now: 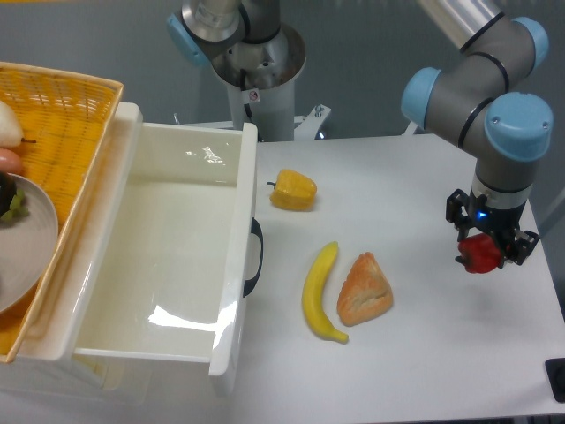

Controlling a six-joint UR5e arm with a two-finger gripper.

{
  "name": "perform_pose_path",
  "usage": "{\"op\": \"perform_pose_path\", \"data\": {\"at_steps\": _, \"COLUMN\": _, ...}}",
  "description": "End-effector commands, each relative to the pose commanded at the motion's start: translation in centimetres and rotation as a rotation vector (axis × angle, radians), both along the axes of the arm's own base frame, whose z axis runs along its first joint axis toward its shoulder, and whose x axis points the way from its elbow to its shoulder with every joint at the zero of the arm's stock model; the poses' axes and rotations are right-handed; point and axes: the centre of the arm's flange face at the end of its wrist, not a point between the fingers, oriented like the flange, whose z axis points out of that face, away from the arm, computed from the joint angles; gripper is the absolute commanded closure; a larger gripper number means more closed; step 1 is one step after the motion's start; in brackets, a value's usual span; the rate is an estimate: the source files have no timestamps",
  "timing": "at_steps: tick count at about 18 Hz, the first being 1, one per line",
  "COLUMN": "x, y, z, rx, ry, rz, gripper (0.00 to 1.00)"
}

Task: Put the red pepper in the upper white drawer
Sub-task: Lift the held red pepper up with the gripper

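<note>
The red pepper is small and glossy and sits between the fingers of my gripper at the right side of the table. The gripper points down and is shut on the pepper; I cannot tell whether the pepper is off the table surface or at it. The upper white drawer is pulled open at the left, with tall white walls, an empty inside and a dark curved handle on its front. The drawer lies far to the left of the gripper.
A yellow pepper, a banana and a croissant lie on the table between drawer and gripper. A yellow woven basket with a plate and fruit sits over the drawer's left side. The robot base stands at the back.
</note>
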Motion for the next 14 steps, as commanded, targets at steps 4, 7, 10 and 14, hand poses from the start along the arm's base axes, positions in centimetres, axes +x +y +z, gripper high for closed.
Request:
{"op": "perform_pose_path", "data": {"at_steps": 4, "x": 0.0, "y": -0.3, "z": 0.1, "rx": 0.001, "ry": -0.001, "rz": 0.004, "gripper": 0.4}}
{"op": "perform_pose_path", "data": {"at_steps": 7, "x": 0.2, "y": -0.8, "z": 1.6, "rx": 0.011, "ry": 0.014, "rz": 0.01, "gripper": 0.4}}
{"op": "perform_pose_path", "data": {"at_steps": 10, "x": 1.7, "y": -0.9, "z": 4.7, "rx": 0.014, "ry": 0.018, "rz": 0.006, "gripper": 0.4}}
{"op": "perform_pose_path", "data": {"at_steps": 14, "x": 4.3, "y": 0.1, "z": 7.6, "rx": 0.022, "ry": 0.009, "rz": 0.019, "gripper": 0.4}}
